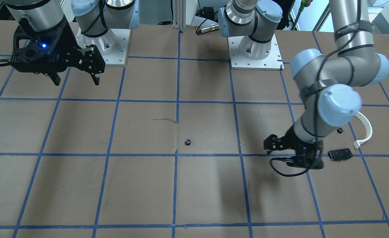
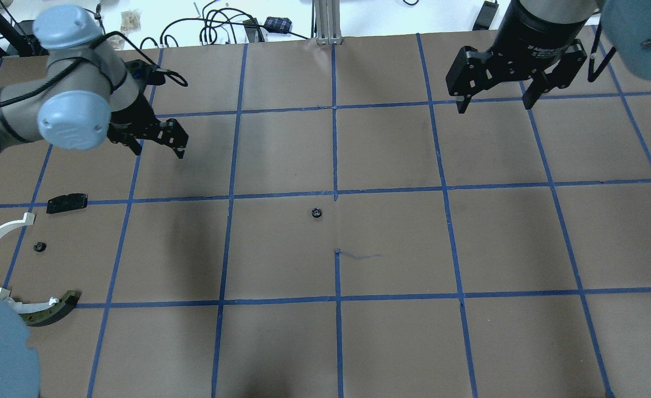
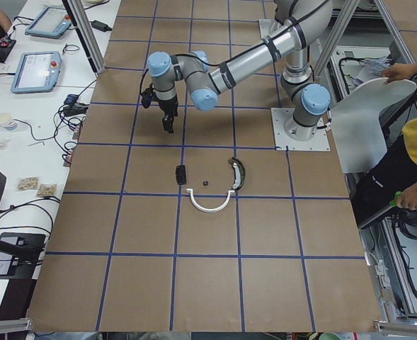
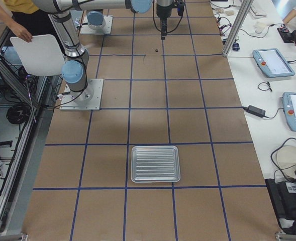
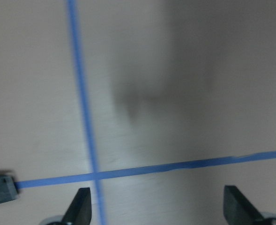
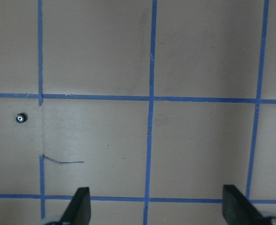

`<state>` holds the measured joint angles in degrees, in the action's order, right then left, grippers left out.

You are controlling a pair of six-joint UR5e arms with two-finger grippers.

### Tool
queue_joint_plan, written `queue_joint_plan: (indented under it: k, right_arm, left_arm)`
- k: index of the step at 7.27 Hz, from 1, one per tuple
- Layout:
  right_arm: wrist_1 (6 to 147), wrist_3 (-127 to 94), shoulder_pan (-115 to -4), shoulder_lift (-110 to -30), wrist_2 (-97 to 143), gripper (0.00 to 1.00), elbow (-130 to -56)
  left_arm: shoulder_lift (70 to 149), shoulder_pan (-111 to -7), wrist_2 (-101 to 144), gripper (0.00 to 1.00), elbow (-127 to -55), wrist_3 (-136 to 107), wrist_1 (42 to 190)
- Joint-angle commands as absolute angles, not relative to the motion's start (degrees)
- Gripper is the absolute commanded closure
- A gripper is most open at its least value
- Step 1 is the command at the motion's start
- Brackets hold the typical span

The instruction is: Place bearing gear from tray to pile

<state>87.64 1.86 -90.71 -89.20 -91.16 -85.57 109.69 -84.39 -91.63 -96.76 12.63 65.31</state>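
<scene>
Notably, tray [image 4: 155, 163] whole in exterior right, pile [image 2: 39, 247] in overhead

**Work cell, surroundings.** The table [image 2: 392, 342] has a matte brown surface, divided into large squares by blue tape lines [image 2: 336, 301]. A thin loose blue strand [image 2: 358, 255] lies near its centre. A white bench [image 4: 268, 100] runs along the table's far side. It carries two teach pendants [image 4: 273, 63], a black power adapter [image 4: 253, 111] and loose cables [image 2: 220, 27]. An aluminium post [image 4: 236, 25] rises at the edge between table and bench. A white chair [image 4: 37, 55] stands on the opposite side, next to a person in a yellow shirt [image 4: 17, 7]. The lighting is even and diffuse, and shadows on the table are soft.
</scene>
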Motion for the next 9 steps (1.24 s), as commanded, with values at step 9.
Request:
queue_joint_plan:
  k: [9]
  right_arm:
    - [88.7, 4.7, -86.5, -89.4, -88.0, 0.0, -86.1]
  left_arm:
    - [119.8, -108.6, -86.6, 0.01, -100.4, -4.5, 56.3]
